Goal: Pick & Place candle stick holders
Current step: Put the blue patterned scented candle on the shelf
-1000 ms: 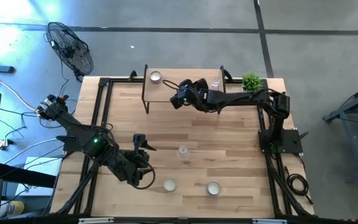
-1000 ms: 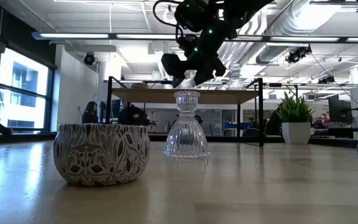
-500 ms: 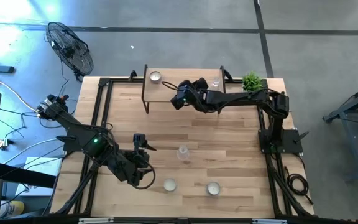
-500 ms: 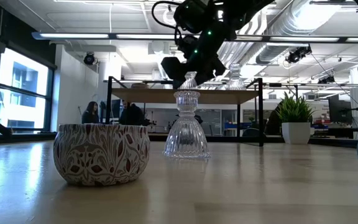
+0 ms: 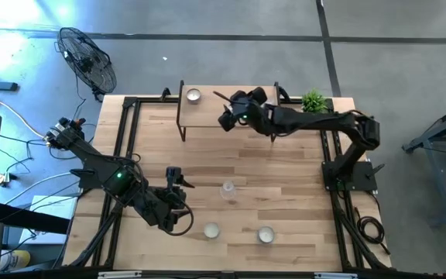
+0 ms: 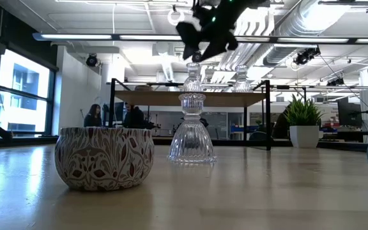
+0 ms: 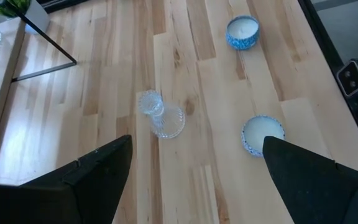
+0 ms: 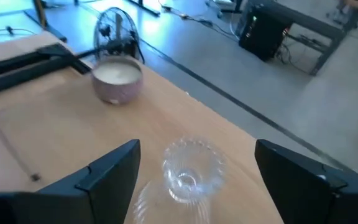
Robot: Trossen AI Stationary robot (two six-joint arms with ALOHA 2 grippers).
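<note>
My right gripper [image 8: 196, 149] is open above the raised wooden shelf [image 5: 207, 112] at the table's far side. A clear glass stemmed holder [image 8: 188, 171] stands upright on the shelf below and between its fingers, untouched; it also shows in the low view [image 6: 192, 76]. A pinkish tealight cup [image 8: 118, 79] and a second glass holder [image 6: 240, 76] stand on the shelf too. My left gripper [image 5: 178, 182] is open and empty at the near left. Before it on the table stand a third glass holder [image 7: 160, 115] and two blue tealight cups [image 7: 242, 31] [image 7: 263, 134].
A small green plant [image 5: 313, 101] in a white pot stands at the far right corner, beside the shelf. Black frame rails [image 5: 122, 155] run along the table's sides. A fan [image 5: 87, 58] stands on the floor beyond the far left corner. People sit in the room behind [image 6: 93, 116].
My right gripper has gone up above the glass holder it stood around. That holder stays upright on the shelf.
</note>
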